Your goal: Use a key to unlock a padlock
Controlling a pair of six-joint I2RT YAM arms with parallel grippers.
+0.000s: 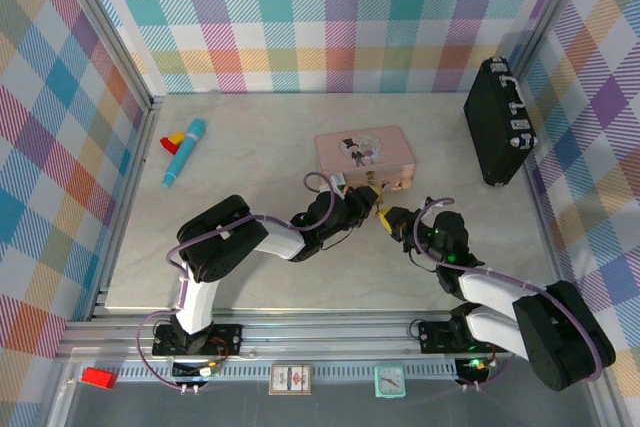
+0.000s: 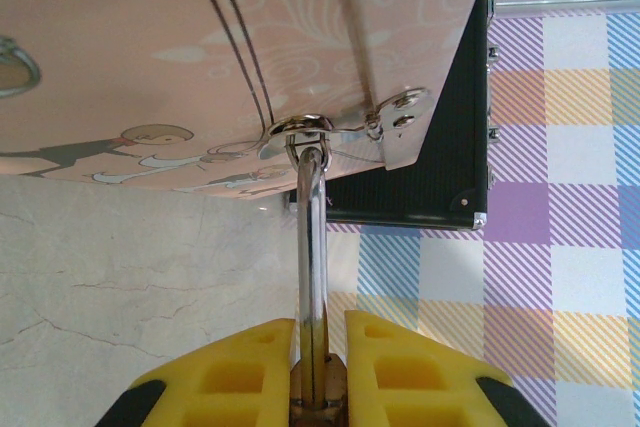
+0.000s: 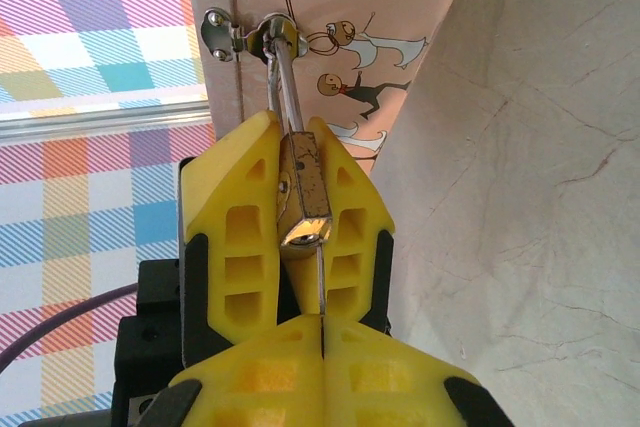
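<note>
Pinching the key (image 3: 320, 285) at the bottom centre of the right wrist view, the right gripper (image 3: 322, 332) has its yellow jaws closed on the thin blade, whose tip reaches the lower end of the padlock (image 3: 305, 197) just above. The left gripper (image 2: 320, 332) clamps the brass body from both sides, jaws closed on it. From the body the silvery shackle (image 2: 312, 237) runs up to the hasp (image 2: 310, 129) on the pink tin (image 2: 150, 47) and passes through its loop. In the top view both grippers meet just below the tin, at frame centre. Farther up, a black case (image 1: 500, 122) stands at upper right, and a blue pen (image 1: 185, 152) lies at upper left on the table (image 1: 260, 147)
</note>
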